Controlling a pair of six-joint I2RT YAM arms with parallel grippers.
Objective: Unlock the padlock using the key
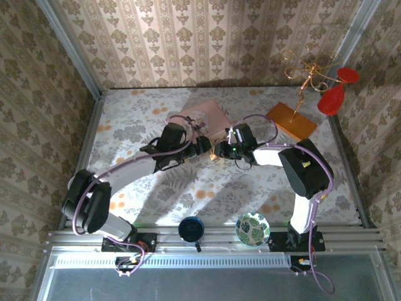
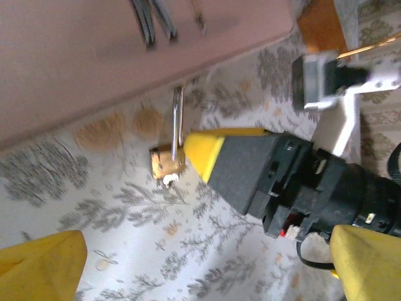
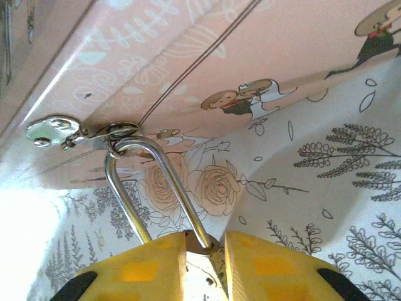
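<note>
The small brass padlock [image 2: 164, 163] lies on the flowered tablecloth beside the pink box [image 1: 210, 116]. Its silvery shackle [image 3: 156, 182] passes through the box's metal hasp [image 3: 116, 133]. My right gripper [image 3: 205, 269] is shut on the padlock body [image 3: 210, 248], with a yellow finger on each side; from the left wrist one of those fingers [image 2: 210, 145] shows against the brass. A small silvery bit [image 2: 168, 182] sticks out of the padlock's lower end; whether it is the key I cannot tell. My left gripper [image 2: 203, 276] hovers open just left of the padlock [image 1: 216, 152], its jaws wide apart with nothing between them.
A gold wire stand [image 1: 307, 72] with a red goblet hanging on it rises from an orange wooden base [image 1: 291, 120] at the back right. A dark blue cup [image 1: 190, 229] and a green patterned bowl [image 1: 253, 229] sit at the near edge. Papered walls close in three sides.
</note>
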